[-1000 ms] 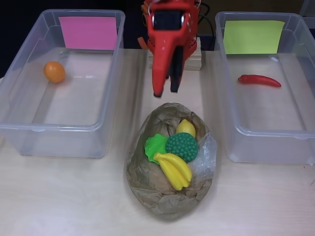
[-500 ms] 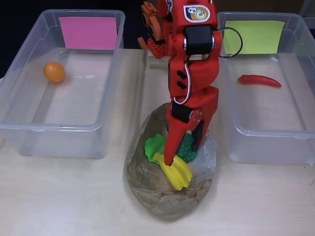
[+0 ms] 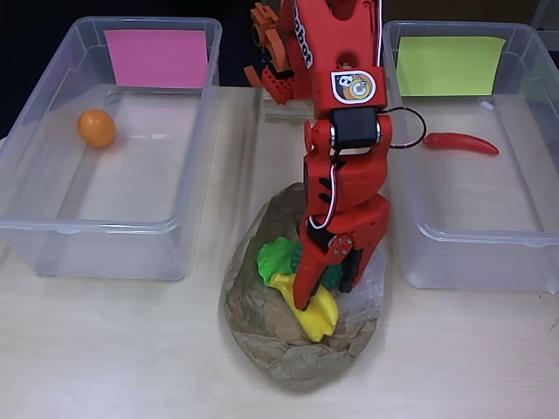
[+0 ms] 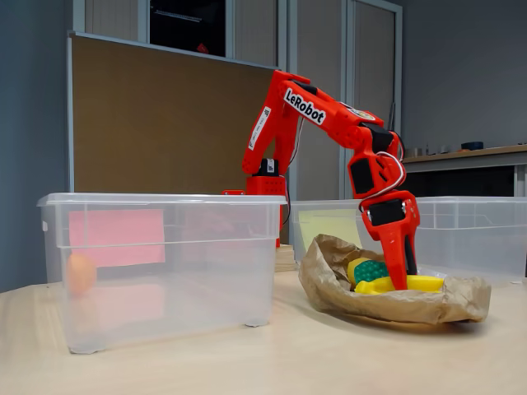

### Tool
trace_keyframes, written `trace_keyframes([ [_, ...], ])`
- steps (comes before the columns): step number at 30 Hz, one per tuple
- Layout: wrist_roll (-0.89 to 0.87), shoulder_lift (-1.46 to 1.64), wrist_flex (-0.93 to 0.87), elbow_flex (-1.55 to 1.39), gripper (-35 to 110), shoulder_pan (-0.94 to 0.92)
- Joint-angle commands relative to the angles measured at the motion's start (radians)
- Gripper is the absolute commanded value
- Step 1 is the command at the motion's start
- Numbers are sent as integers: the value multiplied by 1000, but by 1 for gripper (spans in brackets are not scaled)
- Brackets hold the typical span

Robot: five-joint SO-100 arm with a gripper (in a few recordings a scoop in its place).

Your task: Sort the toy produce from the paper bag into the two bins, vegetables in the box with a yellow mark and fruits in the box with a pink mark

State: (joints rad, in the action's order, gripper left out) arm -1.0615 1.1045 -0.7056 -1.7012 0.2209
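The banana (image 3: pixel 316 312) lies in the paper bag (image 3: pixel 262 336) at the table's front middle, beside a green leafy piece (image 3: pixel 275 257). The gripper (image 3: pixel 323 297) is down over it, jaws parted and astride, not yet clenched: the pick is in hand. Next, it seems, comes closing, a lift clear of the bag's crumpled rim, then a swing over the near wall of the pink-marked bin (image 3: pixel 52 236), where an orange (image 3: pixel 96 127) sits.

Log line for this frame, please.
gripper down in paper bag, at banana | orange in pink bin | chili in yellow bin
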Motion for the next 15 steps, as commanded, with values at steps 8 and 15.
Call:
trace_keyframes([
  [8, 204, -6, -137, 175, 3, -72],
  [15, 380, 60, -334, 337, 0, -75],
])
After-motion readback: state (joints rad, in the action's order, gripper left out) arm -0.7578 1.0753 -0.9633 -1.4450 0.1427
